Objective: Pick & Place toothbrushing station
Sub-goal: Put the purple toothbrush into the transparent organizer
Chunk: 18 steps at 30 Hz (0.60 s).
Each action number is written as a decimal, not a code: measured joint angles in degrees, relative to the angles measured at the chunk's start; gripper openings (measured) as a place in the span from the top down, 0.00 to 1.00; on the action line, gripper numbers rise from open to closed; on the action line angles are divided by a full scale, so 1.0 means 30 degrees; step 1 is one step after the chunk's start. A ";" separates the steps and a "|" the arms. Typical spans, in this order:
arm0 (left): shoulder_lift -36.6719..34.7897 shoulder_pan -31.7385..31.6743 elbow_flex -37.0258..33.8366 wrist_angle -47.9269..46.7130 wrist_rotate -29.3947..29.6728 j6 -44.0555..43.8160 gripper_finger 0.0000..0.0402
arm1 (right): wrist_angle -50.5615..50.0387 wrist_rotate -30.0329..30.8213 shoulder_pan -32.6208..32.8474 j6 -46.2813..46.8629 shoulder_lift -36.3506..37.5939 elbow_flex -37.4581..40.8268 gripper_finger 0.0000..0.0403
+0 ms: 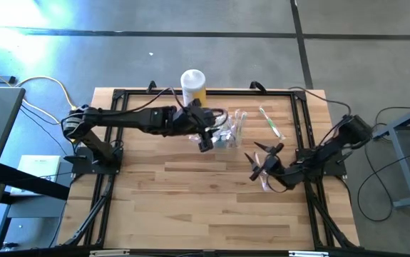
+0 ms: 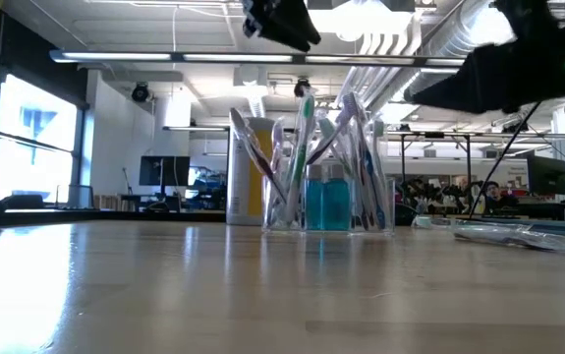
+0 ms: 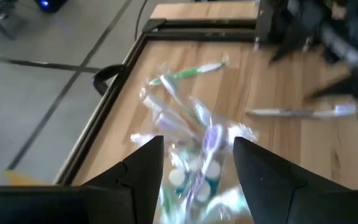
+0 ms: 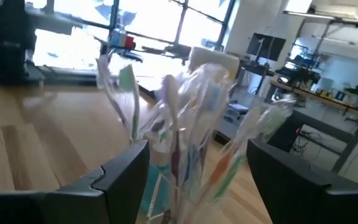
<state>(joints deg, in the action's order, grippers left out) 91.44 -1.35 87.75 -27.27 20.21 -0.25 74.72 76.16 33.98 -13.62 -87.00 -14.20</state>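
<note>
Here the small clear plastic toothbrushing station (image 1: 227,135), a boxy holder crowded with wrapped toothbrushes and a blue bottle, stands upright on the pale wooden desk (image 1: 190,207) near its far edge, just beside the taller yellow canister with a white lid (image 1: 193,84). The left gripper (image 1: 206,141) moves well above the station; in the left wrist view its jaws are spread, with the brush heads showing between the two fingers (image 3: 138,180) and nothing clamped. In the low view it sits above the brush tops, clear of them. The right gripper (image 1: 256,165) moves at a lower height above the desk, jaws released and empty, facing the station, with a wrapped toothbrush (image 1: 265,184) lying at its side. A loose green-handled toothbrush (image 1: 270,122) lies apart toward the desk's right corner. The step in hand is neither settling onto the holder nor letting go of it; the left gripper is moving, open, well above it. To do it well, the left jaws should straddle the holder's rigid walls rather than the floppy wrappers, descend straight so the leaning brushes are not pushed sideways, and close on the body low enough that the light holder does not tip toward the canister.
</note>
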 joint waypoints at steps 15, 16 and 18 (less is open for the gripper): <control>0.0000 0.6350 0.2031 -0.9804 0.4423 -0.5797 0.54 | -0.0276 0.3744 0.7246 -0.0643 0.4070 -0.0542 0.35; 0.0000 0.6675 0.2031 -1.0282 0.4529 -0.6356 0.54 | -0.0193 0.3809 0.7588 -0.0669 0.4221 -0.0725 0.35; 0.0000 0.7268 0.2031 -1.1072 0.4735 -0.7385 0.54 | -0.0254 0.4149 0.8233 -0.1200 0.4422 -0.1076 0.35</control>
<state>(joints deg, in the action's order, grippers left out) 91.44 20.45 93.84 -60.49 34.42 -22.40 73.96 88.61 58.68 -17.22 -73.73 -17.42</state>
